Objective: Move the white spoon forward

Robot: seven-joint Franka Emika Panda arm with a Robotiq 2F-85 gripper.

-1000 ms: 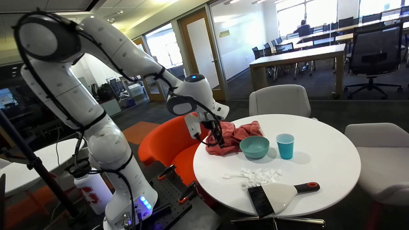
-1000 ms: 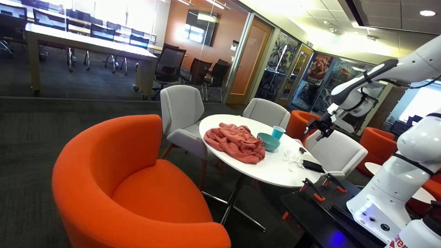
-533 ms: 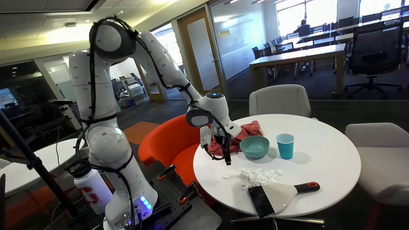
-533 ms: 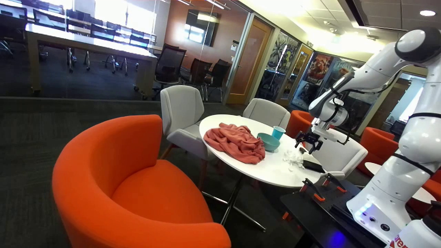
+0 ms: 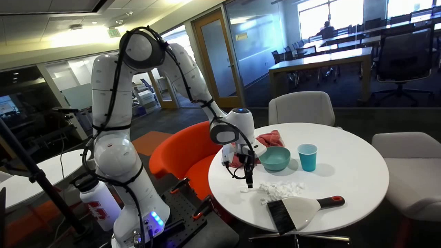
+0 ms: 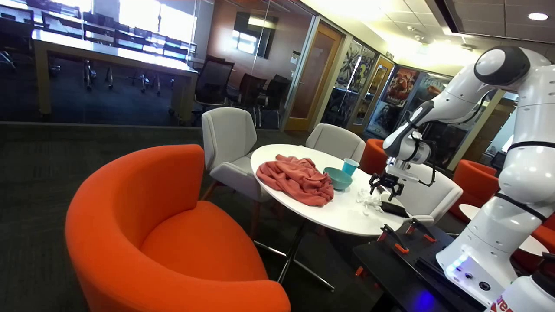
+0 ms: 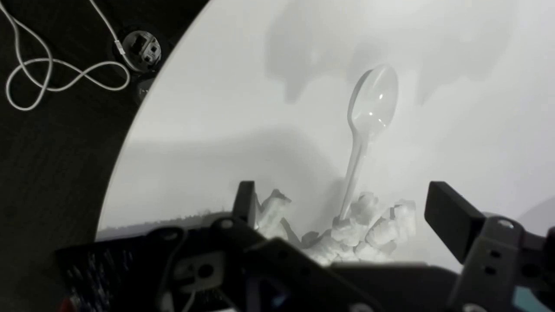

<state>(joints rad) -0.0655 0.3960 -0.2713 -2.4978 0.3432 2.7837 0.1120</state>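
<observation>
The white spoon (image 7: 375, 102) lies on the white round table (image 7: 182, 173). It also shows faintly in an exterior view (image 5: 245, 190). In the wrist view its bowl points up the picture and its handle end runs into a heap of white pieces (image 7: 347, 232). My gripper (image 7: 349, 201) is open and empty, with the spoon's handle between the two fingers in the picture. In both exterior views the gripper (image 5: 249, 184) (image 6: 382, 193) is above the table near the spoon and the heap, partly covering the spoon's handle in an exterior view.
A teal bowl (image 5: 275, 159) and a blue cup (image 5: 307, 157) stand behind the heap. A crumpled red cloth (image 6: 299, 180) lies beside the bowl. A white dustpan-like tool (image 5: 300, 213) with black bristles and a black, red-tipped handle lies at the table's near edge.
The arm has swung over the table and lowered, bringing my gripper from near the red cloth in an exterior view to above the spoon. The objects on the table have not moved.
</observation>
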